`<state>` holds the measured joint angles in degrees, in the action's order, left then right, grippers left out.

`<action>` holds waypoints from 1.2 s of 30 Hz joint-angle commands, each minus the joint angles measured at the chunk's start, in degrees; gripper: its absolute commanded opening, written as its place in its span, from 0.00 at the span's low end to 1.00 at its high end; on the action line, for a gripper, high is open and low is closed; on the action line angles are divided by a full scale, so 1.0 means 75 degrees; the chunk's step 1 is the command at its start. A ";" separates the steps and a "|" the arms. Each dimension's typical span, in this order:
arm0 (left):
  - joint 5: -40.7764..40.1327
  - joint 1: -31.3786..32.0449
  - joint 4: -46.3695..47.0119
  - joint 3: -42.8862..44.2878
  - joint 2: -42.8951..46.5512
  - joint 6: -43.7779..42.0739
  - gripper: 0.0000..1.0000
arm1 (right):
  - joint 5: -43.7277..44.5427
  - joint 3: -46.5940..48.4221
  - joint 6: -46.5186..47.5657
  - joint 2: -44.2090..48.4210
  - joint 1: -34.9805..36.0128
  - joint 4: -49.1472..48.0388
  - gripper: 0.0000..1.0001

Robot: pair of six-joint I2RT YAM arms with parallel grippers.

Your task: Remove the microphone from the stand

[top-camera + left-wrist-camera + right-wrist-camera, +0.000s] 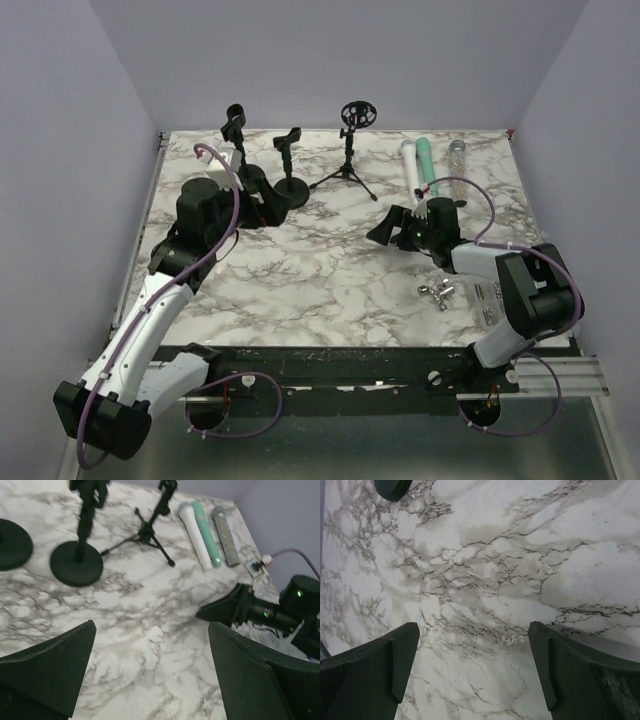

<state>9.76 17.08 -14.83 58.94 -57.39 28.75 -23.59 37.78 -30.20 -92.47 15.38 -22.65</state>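
Note:
Three microphones lie side by side at the back right: white (pixel 410 165), green (pixel 425 160) and silver (pixel 457 158); in the left wrist view they are white (pixel 192 530), green (pixel 206 532) and silver (pixel 225 535). Two round-base stands (pixel 237 130) (pixel 288 150) and a tripod stand (pixel 355 115) with a ring mount stand at the back; no microphone shows in any of them. My left gripper (pixel 258 205) (pixel 150 645) is open and empty beside the round bases. My right gripper (pixel 385 228) (pixel 474 650) is open and empty over bare marble, in front of the microphones.
Small metal fittings (pixel 437 292) and a clear packet (pixel 488 295) lie at the right front. The round base (pixel 77 562) and the tripod legs (pixel 147 530) are ahead of the left gripper. A base edge (pixel 392 487) shows in the right wrist view.

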 commanded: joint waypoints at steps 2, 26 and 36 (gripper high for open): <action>0.0609 0.1098 0.0541 -0.1029 0.0958 0.0141 0.98 | 0.0032 -0.0211 -0.0281 0.0256 0.0021 0.0166 1.00; -0.0243 0.1859 0.0783 -0.4185 0.7574 -0.0223 0.99 | 0.2071 -0.0145 -0.1013 0.9570 0.0036 0.6780 1.00; -0.0806 0.1858 0.0527 -0.4060 0.8728 -0.0479 0.99 | 0.3534 0.1018 -0.1371 1.0911 0.0035 0.7354 1.00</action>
<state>6.81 30.79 -9.56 27.92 -0.30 26.76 -4.12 43.29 -39.05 -11.27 15.38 27.97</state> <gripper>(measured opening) 0.980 0.998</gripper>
